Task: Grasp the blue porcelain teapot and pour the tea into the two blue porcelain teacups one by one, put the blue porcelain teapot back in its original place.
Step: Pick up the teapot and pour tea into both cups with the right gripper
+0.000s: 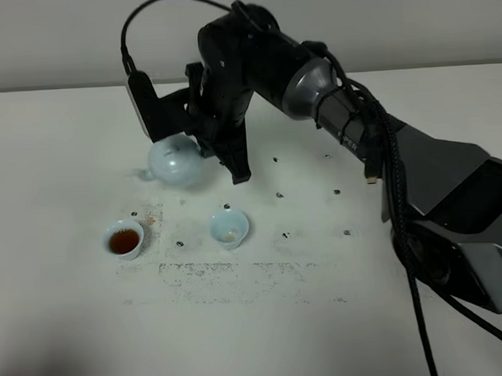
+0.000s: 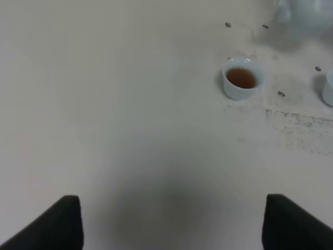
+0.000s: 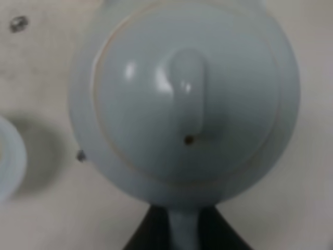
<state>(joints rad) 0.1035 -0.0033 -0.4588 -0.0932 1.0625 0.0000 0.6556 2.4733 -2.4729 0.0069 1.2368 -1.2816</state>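
The pale blue teapot (image 1: 174, 163) hangs at the back left of the table, lid (image 3: 184, 99) on and spout pointing left. My right gripper (image 1: 207, 147) has reached across the middle and is shut on its handle (image 3: 182, 232). In front of it stand the two teacups: the left cup (image 1: 123, 239) holds brown tea, while the right cup (image 1: 229, 229) looks nearly empty. The left wrist view shows the tea-filled cup (image 2: 241, 78) and the edge of the other cup (image 2: 329, 87) far ahead. My left gripper (image 2: 174, 224) is open, with nothing between its fingers.
The white table (image 1: 52, 162) carries dark specks and a stained strip (image 1: 237, 275) in front of the cups. The right arm's black body and cables (image 1: 400, 199) stretch across the right half of the table.
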